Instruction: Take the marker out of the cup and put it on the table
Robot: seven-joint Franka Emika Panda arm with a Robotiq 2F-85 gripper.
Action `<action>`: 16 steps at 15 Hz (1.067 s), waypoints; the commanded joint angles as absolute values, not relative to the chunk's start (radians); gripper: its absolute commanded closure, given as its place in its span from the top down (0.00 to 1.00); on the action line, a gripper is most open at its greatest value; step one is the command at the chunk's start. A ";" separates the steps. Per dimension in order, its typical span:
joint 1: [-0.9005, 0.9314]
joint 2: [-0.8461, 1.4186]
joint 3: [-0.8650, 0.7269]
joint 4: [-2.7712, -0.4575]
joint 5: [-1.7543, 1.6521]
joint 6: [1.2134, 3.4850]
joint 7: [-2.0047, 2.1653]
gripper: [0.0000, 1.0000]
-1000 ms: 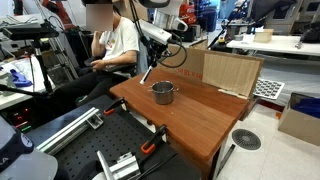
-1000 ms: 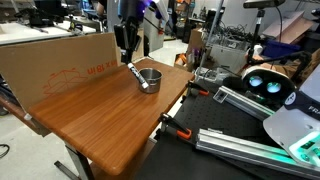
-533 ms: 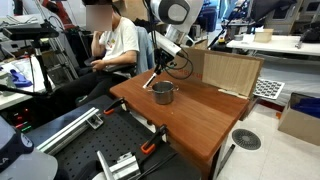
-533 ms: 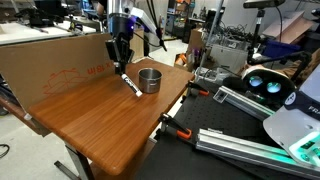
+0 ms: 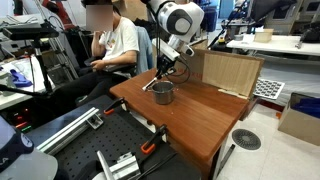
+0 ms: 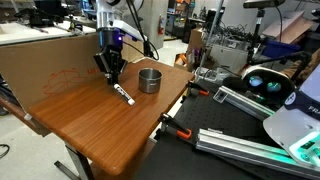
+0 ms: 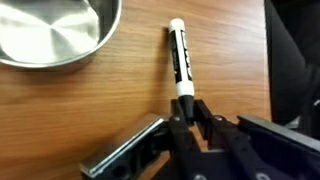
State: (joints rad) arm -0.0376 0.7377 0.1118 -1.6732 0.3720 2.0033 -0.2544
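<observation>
The marker (image 6: 122, 94), white with a dark band and a dark end, is outside the cup and slants down to the reddish-brown table (image 6: 100, 128) beside it. My gripper (image 6: 110, 72) is shut on the marker's upper dark end. In the wrist view the marker (image 7: 180, 62) runs away from my gripper (image 7: 189, 112) over the wood (image 7: 90, 110), with the shiny metal cup (image 7: 100, 35) at the upper left. The empty cup (image 6: 149, 80) stands upright. In an exterior view the cup (image 5: 162, 93), marker (image 5: 152, 82) and gripper (image 5: 165, 68) are near the table's (image 5: 205, 118) back corner.
A tan cardboard panel (image 6: 50, 60) stands along the table's back edge, also seen in an exterior view (image 5: 228, 72). A seated person (image 5: 115, 45) is behind the table. Orange-handled clamps (image 6: 176, 129) grip the black bench's edge. White tables (image 5: 270, 45) stand farther back.
My gripper has carried the marker from higher up beside the cup sideways and down, so the marker now slants onto the wood beside the cup. The cup has not moved.
</observation>
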 commanded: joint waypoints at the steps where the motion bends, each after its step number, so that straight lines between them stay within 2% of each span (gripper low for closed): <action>1: -0.005 0.817 0.093 -1.559 0.324 1.913 -0.123 0.05; 5: 0.030 0.874 0.079 -1.490 0.280 1.874 -0.005 0.05; 7: 0.046 0.897 0.072 -1.451 0.239 1.823 0.025 0.46; 14: 0.077 0.892 0.061 -1.416 0.151 1.787 0.046 0.97; 16: 0.081 0.867 0.059 -1.435 0.142 1.810 0.044 1.00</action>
